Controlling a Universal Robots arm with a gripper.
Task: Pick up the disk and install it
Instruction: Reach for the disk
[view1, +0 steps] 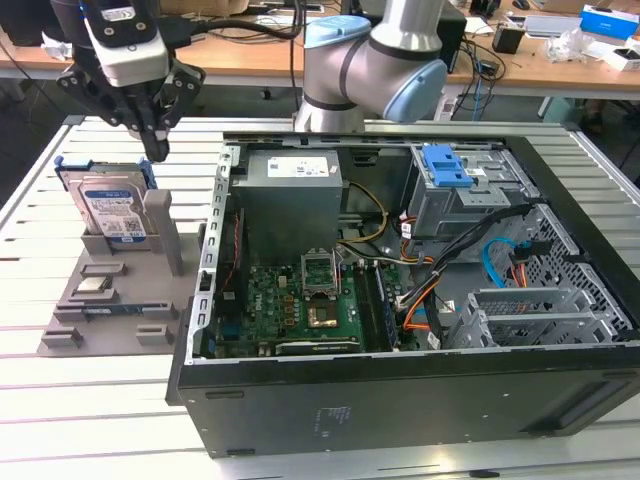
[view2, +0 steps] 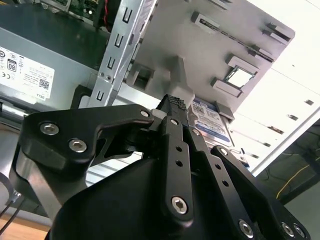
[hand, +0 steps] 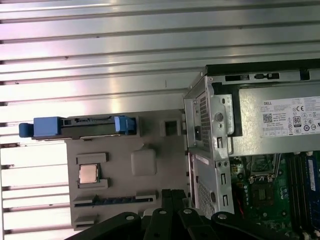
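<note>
Disk (view1: 108, 207) upright, near end effector (view1: 157, 150)

Blue-framed disk (view1: 108, 210) upright in grey holder (view1: 165, 232)

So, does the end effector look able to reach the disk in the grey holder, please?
Probably yes: the end effector hangs close above the disk, which stands upright in the grey holder with its top edge exposed and nothing between them, though the jaws look shut.
</note>
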